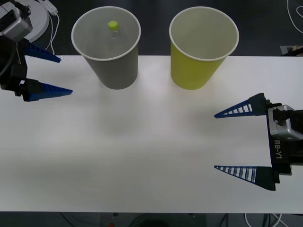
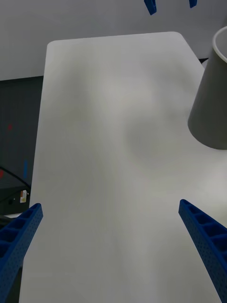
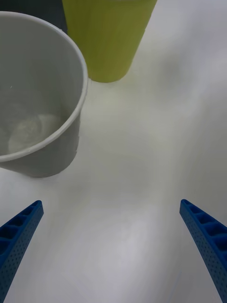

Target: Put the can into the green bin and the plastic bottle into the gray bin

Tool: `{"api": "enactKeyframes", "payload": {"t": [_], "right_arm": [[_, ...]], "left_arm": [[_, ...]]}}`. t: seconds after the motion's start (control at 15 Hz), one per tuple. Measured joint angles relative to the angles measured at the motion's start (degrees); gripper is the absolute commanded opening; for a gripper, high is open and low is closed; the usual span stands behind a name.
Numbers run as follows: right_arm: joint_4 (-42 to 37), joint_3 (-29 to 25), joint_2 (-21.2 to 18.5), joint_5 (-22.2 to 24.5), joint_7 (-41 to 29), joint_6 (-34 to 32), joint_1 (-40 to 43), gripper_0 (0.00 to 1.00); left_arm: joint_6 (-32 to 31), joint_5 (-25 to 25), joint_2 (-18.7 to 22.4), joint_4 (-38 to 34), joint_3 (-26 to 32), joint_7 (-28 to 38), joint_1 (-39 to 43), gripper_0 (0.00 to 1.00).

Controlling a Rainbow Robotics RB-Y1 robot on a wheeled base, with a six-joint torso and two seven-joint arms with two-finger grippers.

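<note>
Front view: plastic bottle standing inside the gray bin, upper left of frame; green bin beside it.
Light, thin-walled, slippery; best gripped below the cap. Left gripper and right gripper hold fingers apart over the tabletop.

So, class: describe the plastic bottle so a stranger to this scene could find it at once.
Start at the white table; two large paper cups stand along its far edge. The plastic bottle stands inside the gray bin, left of the green bin. Its lime-green cap marks it out.
</note>
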Motion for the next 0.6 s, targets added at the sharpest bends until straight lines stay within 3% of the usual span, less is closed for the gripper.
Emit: {"api": "enactKeyframes", "payload": {"t": [0.4,0.6], "right_arm": [[0.0,0.0,0.0,0.0,0.0,0.0,0.0,1.00],[0.0,0.0,0.0,0.0,0.0,0.0,0.0,1.00]], "left_arm": [[-8.2,-6.0,-6.6,-10.2,17.8,0.0,14.7,1.00],[-8.5,-5.1,-6.9,-15.1,23.5,-0.8,21.1,1.00]]}}
